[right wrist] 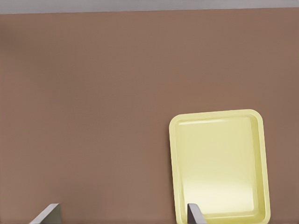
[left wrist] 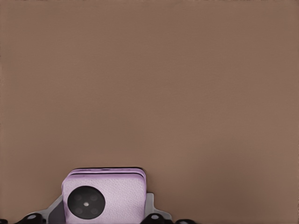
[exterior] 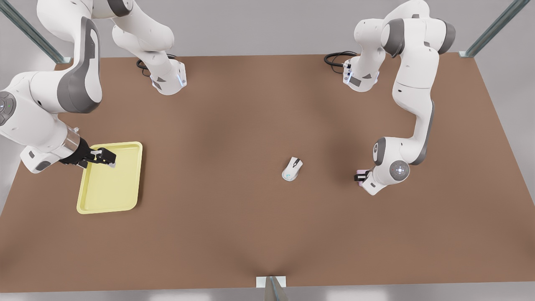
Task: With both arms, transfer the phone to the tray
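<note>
Gripping the phone (left wrist: 103,198) between its fingers, the left claw (exterior: 360,175) sits low over the table (exterior: 234,125) at the front view's right. The phone is a pale pink, nearly square slab with a fine leather-like grain and a black circular camera module; no readable writing shows on it. Which way it points cannot be told, since the wrist covers most of it in the front view. The right claw (exterior: 109,159) hovers over the near-arm edge of the tray (exterior: 125,196) at the front view's left, fingers (right wrist: 195,215) spread apart and holding nothing. The tray is pale yellow, shallow, rectangular, smooth, with rounded corners and a raised rim. A white computer mouse (exterior: 292,169) lies between tray and phone.
</note>
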Controlling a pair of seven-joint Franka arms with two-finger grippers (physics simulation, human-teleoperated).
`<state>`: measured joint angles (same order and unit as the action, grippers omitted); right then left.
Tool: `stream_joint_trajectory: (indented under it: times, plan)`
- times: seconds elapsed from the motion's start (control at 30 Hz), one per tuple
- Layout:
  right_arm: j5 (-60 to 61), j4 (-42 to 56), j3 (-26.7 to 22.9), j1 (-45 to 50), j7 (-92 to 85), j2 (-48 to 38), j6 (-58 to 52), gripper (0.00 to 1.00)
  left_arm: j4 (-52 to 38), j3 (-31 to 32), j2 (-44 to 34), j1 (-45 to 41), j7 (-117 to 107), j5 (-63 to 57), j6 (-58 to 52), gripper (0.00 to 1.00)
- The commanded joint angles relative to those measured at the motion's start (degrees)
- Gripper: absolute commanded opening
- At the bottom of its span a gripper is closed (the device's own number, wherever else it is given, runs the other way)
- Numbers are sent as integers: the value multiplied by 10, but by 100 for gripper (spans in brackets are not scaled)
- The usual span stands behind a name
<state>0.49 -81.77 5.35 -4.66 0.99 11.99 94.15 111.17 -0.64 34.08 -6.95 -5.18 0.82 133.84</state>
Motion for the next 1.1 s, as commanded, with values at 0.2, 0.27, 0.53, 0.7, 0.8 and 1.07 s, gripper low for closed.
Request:
stream_joint_trajectory:
  times: [0.2,0.27,0.53,0.7,0.8,1.07]
  plan:
    - [0,0,0,0,0,0,0,100,-26,2,-30,-33,-74,5,-38,66]
    - [0,0,0,-1,0,-1,0,100,-76,3,-26,-89,-166,4,-103,66]
    - [1,0,1,1,0,-1,-1,100,-368,3,80,-361,-522,32,-274,66]
    - [1,0,1,3,0,-1,-1,100,-451,7,150,-406,-562,45,-219,66]
    - [1,0,1,4,0,-1,-5,100,-469,10,190,-431,-630,46,-135,67]
    - [8,0,9,6,-6,15,-3,100,-569,23,283,-453,-665,47,-115,79]
